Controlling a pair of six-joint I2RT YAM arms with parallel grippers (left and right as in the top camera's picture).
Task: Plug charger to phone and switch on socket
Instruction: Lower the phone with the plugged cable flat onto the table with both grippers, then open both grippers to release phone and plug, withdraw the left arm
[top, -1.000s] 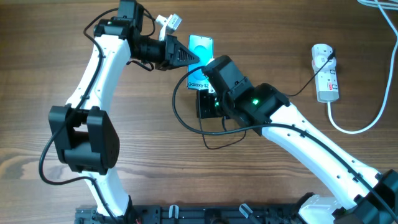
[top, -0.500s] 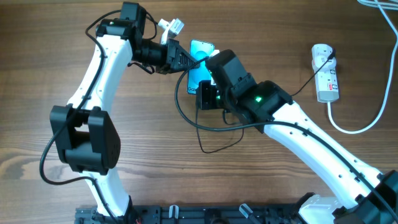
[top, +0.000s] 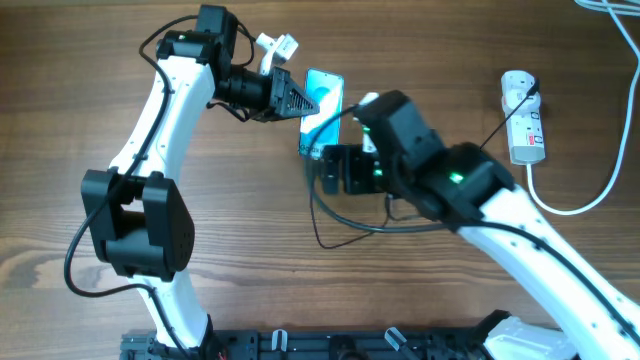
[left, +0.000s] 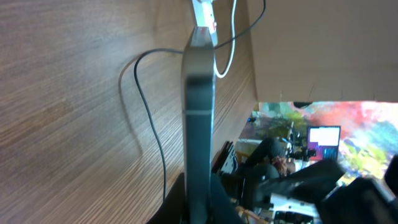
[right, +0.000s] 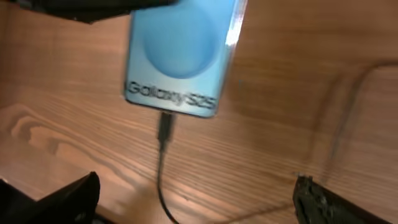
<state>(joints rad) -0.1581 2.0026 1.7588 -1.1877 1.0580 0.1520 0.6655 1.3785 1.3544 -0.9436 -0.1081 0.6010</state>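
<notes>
Blurred phone (right: 180, 59), top cut off.

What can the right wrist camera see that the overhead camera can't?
Only the right wrist view shows the "Galaxy S25" lettering on the phone up close. It also shows the charger's connector meeting the phone's lower edge, with the right fingers spread wide below. Only the overhead view shows the white socket with its thick white cord off to the side, plus the whole left arm and right arm. Both show the phone, the thin black cable and the wooden table.
</notes>
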